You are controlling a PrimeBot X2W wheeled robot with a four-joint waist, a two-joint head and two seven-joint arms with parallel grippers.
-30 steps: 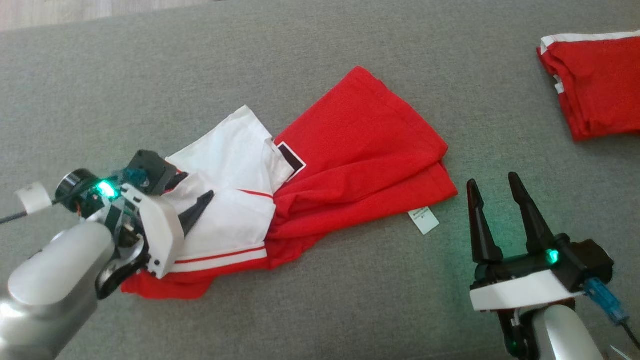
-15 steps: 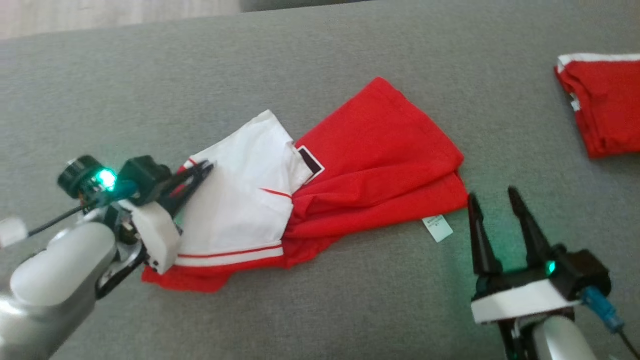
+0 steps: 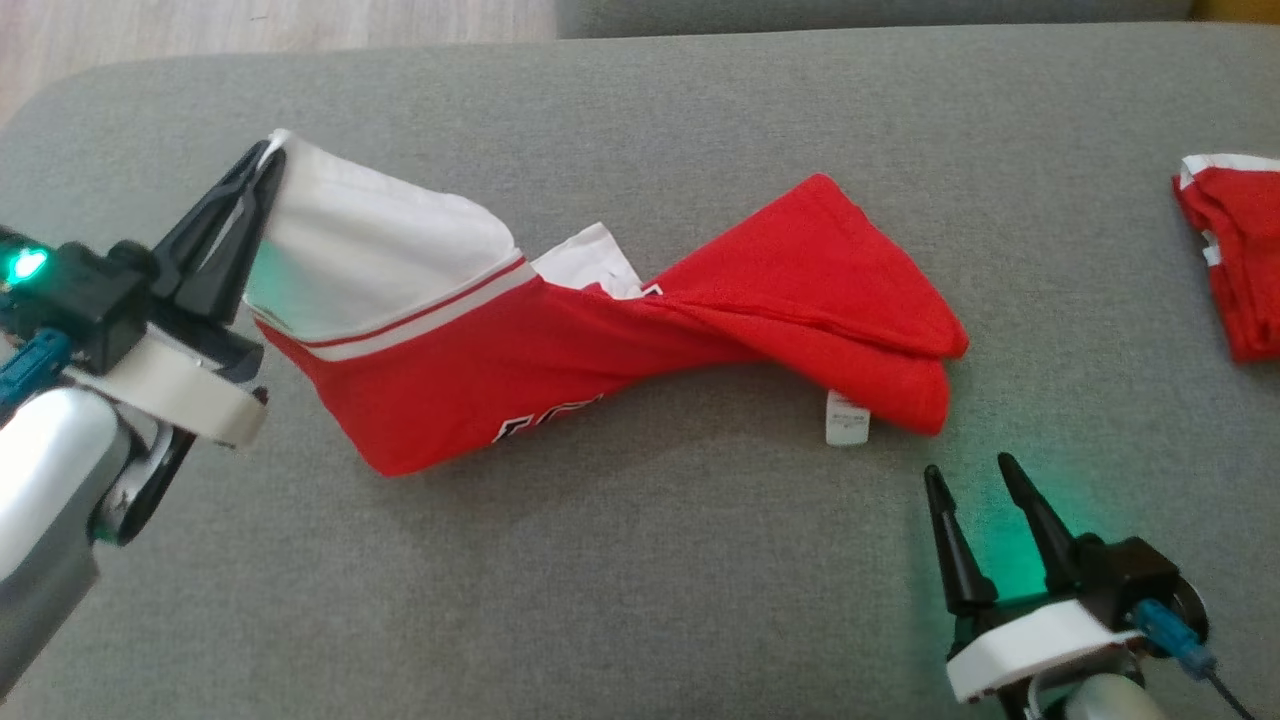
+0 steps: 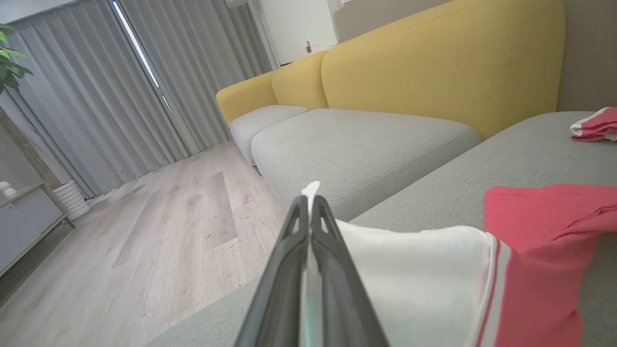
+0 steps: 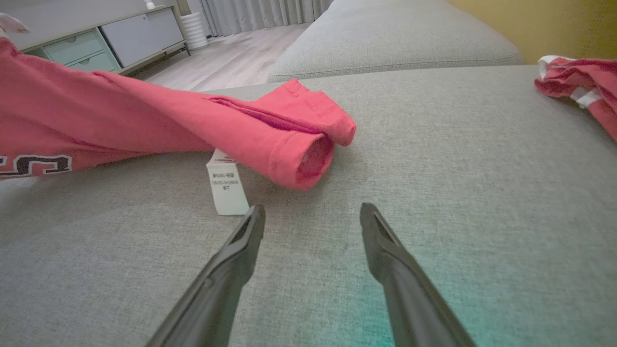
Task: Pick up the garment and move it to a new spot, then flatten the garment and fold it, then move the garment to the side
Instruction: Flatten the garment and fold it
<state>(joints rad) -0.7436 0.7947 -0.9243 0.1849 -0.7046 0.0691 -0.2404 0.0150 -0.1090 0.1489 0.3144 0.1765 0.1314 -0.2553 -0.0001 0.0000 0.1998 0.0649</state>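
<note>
1. Garment [image 3: 600, 340]: red, with a white panel and striped trim. It lies twisted across the grey sofa seat [image 3: 640, 580]. The white end is lifted at the left; the red end rests on the seat at the right.
2. Left gripper [image 3: 265, 158]: fingers pressed together, pinching the garment's white corner, raised off the seat.
3. Right gripper [image 3: 968, 465]: fingers spread, holding nothing, near the red end but clear of the cloth.
4. Label [image 3: 846, 420]: white, attached at the red end, flat on the seat.
5. Second red cloth [image 3: 1235, 260]: bunched at the seat's far right, well apart.
6. Yellow backrest [image 4: 434, 62]: behind the neighbouring seat.
</note>
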